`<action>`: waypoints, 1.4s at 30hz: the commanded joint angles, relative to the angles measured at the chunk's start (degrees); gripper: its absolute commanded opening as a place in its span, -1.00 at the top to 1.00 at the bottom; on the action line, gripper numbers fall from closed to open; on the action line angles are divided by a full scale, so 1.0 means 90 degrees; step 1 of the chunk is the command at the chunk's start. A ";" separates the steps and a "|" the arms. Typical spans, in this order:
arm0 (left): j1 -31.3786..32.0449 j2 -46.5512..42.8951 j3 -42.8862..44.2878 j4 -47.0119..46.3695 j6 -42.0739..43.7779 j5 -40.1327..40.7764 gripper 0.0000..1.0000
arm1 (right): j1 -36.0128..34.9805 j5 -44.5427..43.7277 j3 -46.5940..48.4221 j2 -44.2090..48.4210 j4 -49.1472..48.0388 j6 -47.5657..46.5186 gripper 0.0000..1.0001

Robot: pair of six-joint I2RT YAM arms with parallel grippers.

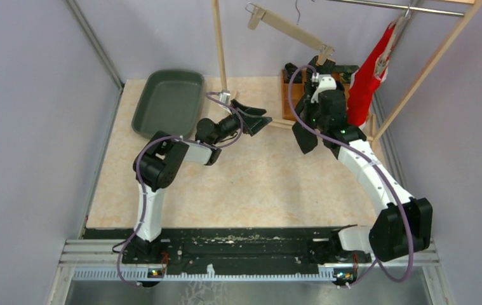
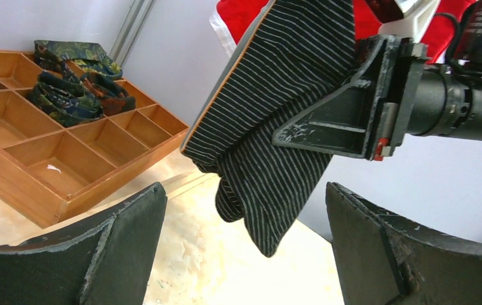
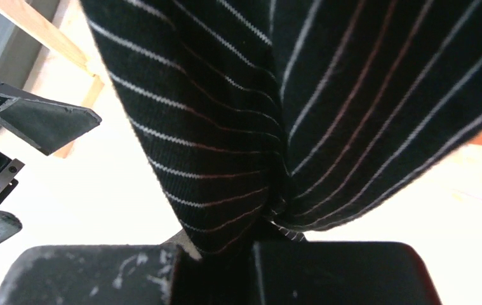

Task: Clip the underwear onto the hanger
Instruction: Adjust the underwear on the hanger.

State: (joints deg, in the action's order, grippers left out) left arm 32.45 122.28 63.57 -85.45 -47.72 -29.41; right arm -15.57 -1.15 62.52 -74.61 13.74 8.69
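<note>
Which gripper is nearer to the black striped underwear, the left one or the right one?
Right. The right gripper is shut on the striped underwear, pinching its fabric. The left gripper is open and apart from it, facing it without touching.

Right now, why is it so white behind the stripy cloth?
Right wrist view: the dark striped underwear fills the close-up, so the bright table behind it washes out to white. Left wrist view: the stripes look sharp and the lighting is even.
</note>
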 commanded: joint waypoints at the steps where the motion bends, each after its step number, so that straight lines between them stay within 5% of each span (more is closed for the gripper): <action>1: 0.0173 0.0277 0.0353 -0.0128 0.0003 0.0096 -0.98 | -0.0015 -0.0620 0.0158 0.0585 0.0255 -0.0076 1.00; 26: 0.0744 0.2116 0.2500 -0.0283 -0.1099 0.0092 -0.98 | -0.0011 -0.0926 0.0119 0.1014 0.1071 -0.0096 1.00; 42: 0.0868 0.3123 0.3800 -0.0607 -0.2168 -0.0085 -0.98 | -0.0002 -0.0069 -0.0091 0.1385 0.0870 -0.0191 1.00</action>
State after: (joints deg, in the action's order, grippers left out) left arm 39.77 148.29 94.19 -85.49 -63.40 -28.82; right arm -15.57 -4.82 61.47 -63.72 24.49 7.51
